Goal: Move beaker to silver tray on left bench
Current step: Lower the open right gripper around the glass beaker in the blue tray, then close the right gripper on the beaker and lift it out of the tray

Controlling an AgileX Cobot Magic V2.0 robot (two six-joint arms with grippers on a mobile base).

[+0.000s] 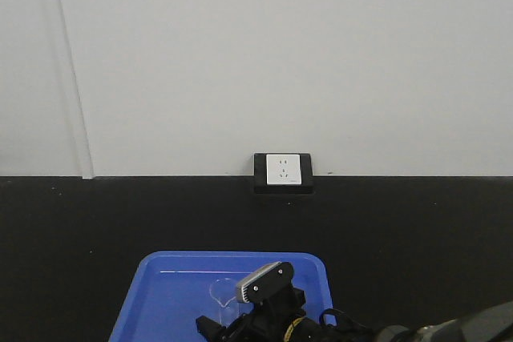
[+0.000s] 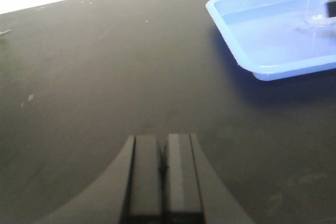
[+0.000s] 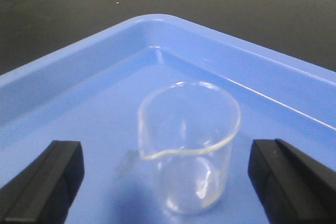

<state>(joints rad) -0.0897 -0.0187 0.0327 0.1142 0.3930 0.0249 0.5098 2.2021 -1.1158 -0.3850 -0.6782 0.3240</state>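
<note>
**A:** Where does the beaker [image 3: 186, 148] stand?

**B:** Upright inside the blue plastic tray [image 3: 79, 72], on the tray's floor, with the pouring lip turned to the left in the right wrist view. One rounded corner of the tray lies just beyond it.

**A:** And the tray?

**B:** It lies on the black desk [image 2: 105, 66], well short of the far edge, where a white wall socket [image 1: 283, 171] sits.

**A:** What about the right gripper [image 3: 167, 179]?

**B:** It is spread wide. There is one black finger [image 3: 44, 182] on each side of the beaker, and neither touches the glass.

**A:** The left gripper [image 2: 164, 148]?

**B:** Its jaws are drawn together with nothing between them. It is over bare desk, on the side of the tray toward the desk's left edge, and well apart from tray and beaker.
</note>
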